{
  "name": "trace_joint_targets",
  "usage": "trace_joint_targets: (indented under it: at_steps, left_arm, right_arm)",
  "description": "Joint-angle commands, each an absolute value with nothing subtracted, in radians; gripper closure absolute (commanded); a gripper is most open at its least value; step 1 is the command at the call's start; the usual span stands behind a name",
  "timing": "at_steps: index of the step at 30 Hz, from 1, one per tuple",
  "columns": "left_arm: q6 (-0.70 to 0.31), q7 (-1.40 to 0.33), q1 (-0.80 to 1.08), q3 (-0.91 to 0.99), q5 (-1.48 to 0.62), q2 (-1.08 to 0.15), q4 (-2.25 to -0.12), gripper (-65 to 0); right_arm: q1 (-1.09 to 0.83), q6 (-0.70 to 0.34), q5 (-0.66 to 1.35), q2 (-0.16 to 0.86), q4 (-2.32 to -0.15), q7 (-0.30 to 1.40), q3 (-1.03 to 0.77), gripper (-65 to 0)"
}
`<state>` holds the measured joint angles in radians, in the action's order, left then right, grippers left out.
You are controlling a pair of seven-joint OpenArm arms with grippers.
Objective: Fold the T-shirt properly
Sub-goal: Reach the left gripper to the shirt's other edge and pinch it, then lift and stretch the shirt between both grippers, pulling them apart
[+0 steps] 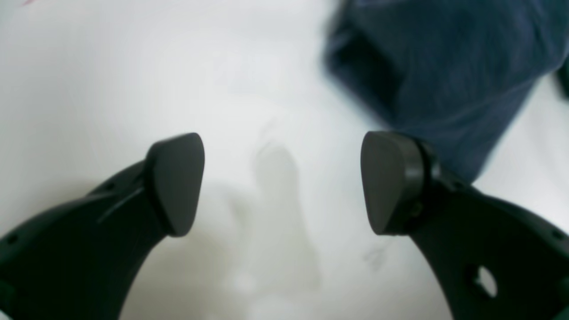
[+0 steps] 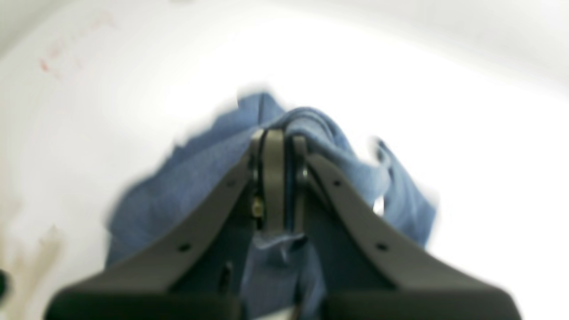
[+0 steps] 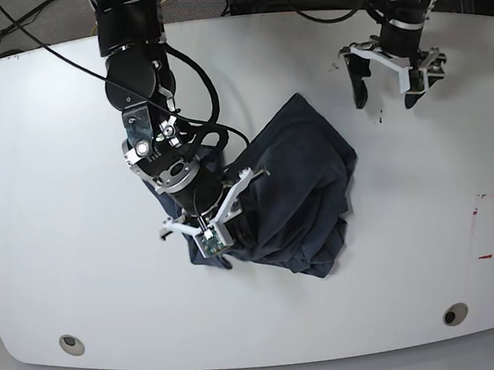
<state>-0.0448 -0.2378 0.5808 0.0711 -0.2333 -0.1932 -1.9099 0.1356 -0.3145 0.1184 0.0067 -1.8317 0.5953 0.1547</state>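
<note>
Nearest me, my right pincer (image 2: 280,178) is clamped on a bunched fold of the T-shirt (image 3: 305,188), which lies crumpled mid-counter (image 3: 56,214); through the blur it looks like an edge, though I can't be sure. Farther back, my left pincer (image 3: 386,82) hangs spread wide apart, gripping nothing.

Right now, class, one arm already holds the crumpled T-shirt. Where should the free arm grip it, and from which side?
The right gripper pinches a fold of the T-shirt, which lies bunched on the table. The left gripper, jaws open, hovers beyond the shirt's far corner. Probably best: descend from above onto that nearest outer edge, where the fabric lies thin and flat enough to pinch.
</note>
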Motion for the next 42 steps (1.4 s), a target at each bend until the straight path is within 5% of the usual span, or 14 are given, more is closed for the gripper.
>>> trace_joint_targets:
  at_steps: [1,18,31,33,38,39,42]
  left_arm:
    - [-0.042,-0.277,0.559,0.038,-0.234,-0.200,-1.928,-51.8]
    - [-0.041,-0.354,0.406,-0.205,-0.234,-0.202,-1.744,-51.8]
    - [-0.042,-0.360,0.265,-0.326,-0.240,-0.185,-1.569,-51.5]
    - [-0.042,-0.360,0.252,-0.349,-0.240,-0.185,-1.547,-47.1]
    - [-0.039,-0.360,0.208,-0.375,-0.240,-0.185,-1.465,-4.4]
    - [-0.039,-0.360,0.200,-0.375,-0.240,-0.185,-1.446,0.0]
    - [-0.039,-0.354,0.194,-0.364,-0.240,-0.185,-1.432,0.0]
  right_arm:
    - [0.186,-0.315,0.134,0.018,-1.925,0.558,0.156,0.0]
    - [0.300,-0.315,0.134,0.153,-1.962,0.553,0.156,0.0]
    - [0.303,-0.315,0.134,0.154,-1.962,0.553,0.156,0.0]
    - [0.317,-0.315,0.134,0.156,-1.962,0.553,0.154,0.0]
    - [0.325,-0.315,0.134,0.176,-1.959,0.553,0.151,0.0]
    - [0.331,-0.315,0.134,0.183,-1.959,0.553,0.148,0.0]
    - [0.335,-0.315,0.134,0.193,-1.957,0.553,0.145,0.0]
